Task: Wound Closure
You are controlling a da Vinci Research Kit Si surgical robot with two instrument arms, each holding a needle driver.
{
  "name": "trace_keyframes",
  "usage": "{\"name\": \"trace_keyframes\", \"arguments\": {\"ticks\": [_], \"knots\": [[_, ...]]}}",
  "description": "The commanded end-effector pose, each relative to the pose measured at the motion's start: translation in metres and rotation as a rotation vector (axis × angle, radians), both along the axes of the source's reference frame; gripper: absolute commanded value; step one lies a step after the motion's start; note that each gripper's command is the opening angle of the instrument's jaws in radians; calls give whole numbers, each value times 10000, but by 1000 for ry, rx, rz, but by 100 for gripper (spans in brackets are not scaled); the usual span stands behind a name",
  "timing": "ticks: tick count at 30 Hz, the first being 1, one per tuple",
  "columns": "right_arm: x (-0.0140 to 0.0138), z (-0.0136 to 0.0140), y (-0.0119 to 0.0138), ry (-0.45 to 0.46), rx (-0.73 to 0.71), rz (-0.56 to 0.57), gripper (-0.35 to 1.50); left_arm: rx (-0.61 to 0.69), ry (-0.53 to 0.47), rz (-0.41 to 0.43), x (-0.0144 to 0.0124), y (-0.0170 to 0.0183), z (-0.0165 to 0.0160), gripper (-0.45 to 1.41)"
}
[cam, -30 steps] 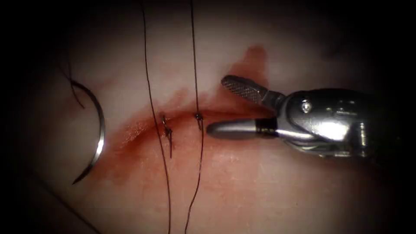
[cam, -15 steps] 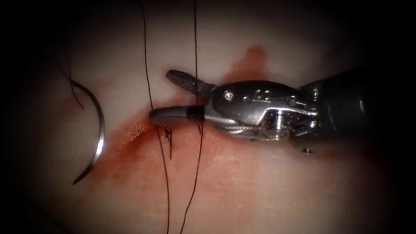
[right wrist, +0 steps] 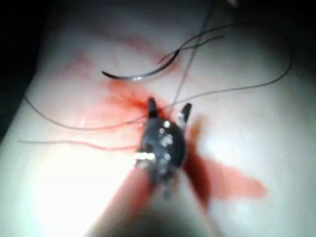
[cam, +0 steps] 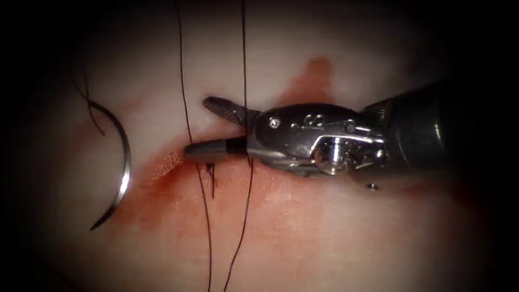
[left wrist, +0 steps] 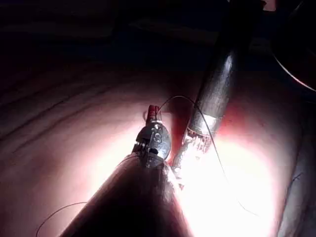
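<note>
- The right tool (cam: 203,127) has its jaws spread apart over the cut (cam: 216,157), gripping nothing. One thread (cam: 244,65) runs between the jaws near their hinge; the other thread (cam: 184,81) passes behind the lower jaw's tip.
- The needle (cam: 123,167) lies loose on the tissue (cam: 324,232), well left of the cut, not in the tissue and held by no tool. Bare tissue separates it from the jaw tips.
- Red fluid (cam: 162,173) spreads along the cut and below it.
- The lower jaw covers the stitch knots at the cut; only a short dark tail shows beneath it.
- In the left wrist view the left tool (left wrist: 154,114) sits beside the right tool's shaft (left wrist: 210,106); whether its jaws are open or closed is hard to make out.
- Since a second ago the right tool has travelled leftward along the cut, from right of both threads to reaching across them. The needle has not shifted.
</note>
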State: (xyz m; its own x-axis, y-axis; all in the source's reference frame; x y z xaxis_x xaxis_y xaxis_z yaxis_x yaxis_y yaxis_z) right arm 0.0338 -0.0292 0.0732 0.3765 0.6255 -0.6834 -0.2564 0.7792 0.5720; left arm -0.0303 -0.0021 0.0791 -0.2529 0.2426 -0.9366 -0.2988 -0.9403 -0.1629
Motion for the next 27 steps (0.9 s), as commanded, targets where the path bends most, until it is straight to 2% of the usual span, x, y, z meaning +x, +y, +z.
{"name": "trace_keyframes", "arguments": {"ticks": [1, 5, 8, 10, 12, 13, 14, 15, 17, 19, 22, 24, 25, 27], "knots": [[6, 3, -4, 8, -3, 5, -35, -1, -1, 0, -5, 1, 5, -45], [6, -8, 9, 56, -11, 43, -35, -4, -1, 1, -6, -3, 5, -45], [5, -12, 11, 54, -23, 49, -35, -5, -1, 2, -6, -5, 6, -45], [4, -13, 11, 58, -25, 40, -35, -5, -2, 4, -5, -5, 6, -45], [0, -15, 6, 54, 4, -29, -35, -4, -12, 18, 8, -5, 4, -45], [-3, -16, 5, 54, 9, -46, -25, -4, -10, 19, 16, -6, 3, -45], [-14, -20, 3, 28, -18, -15, 93, -8, -5, 16, 30, -10, 3, -45], [-20, -21, 5, 8, -35, 17, 128, -10, -1, 14, 38, -11, 4, -45], [-38, -27, 10, -1, -45, 30, 131, -18, 11, 26, 57, -16, 6, -45], [-68, -41, 25, -20, -67, 56, 131, 5, 29, 36, 82, -29, 11, -45], [-95, -52, 38, -41, -73, 83, 133, 68, 49, 40, 101, -39, 20, -45], [-101, -54, 41, -46, -77, 90, 135, 102, 56, 40, 105, -41, 23, -45], [-113, -58, 43, -52, -79, 103, 135, 217, 53, 12, 107, -42, 30, -30], [-120, -59, 43, -57, -78, 112, 136, 299, 41, -24, 106, -42, 37, 34]]}}
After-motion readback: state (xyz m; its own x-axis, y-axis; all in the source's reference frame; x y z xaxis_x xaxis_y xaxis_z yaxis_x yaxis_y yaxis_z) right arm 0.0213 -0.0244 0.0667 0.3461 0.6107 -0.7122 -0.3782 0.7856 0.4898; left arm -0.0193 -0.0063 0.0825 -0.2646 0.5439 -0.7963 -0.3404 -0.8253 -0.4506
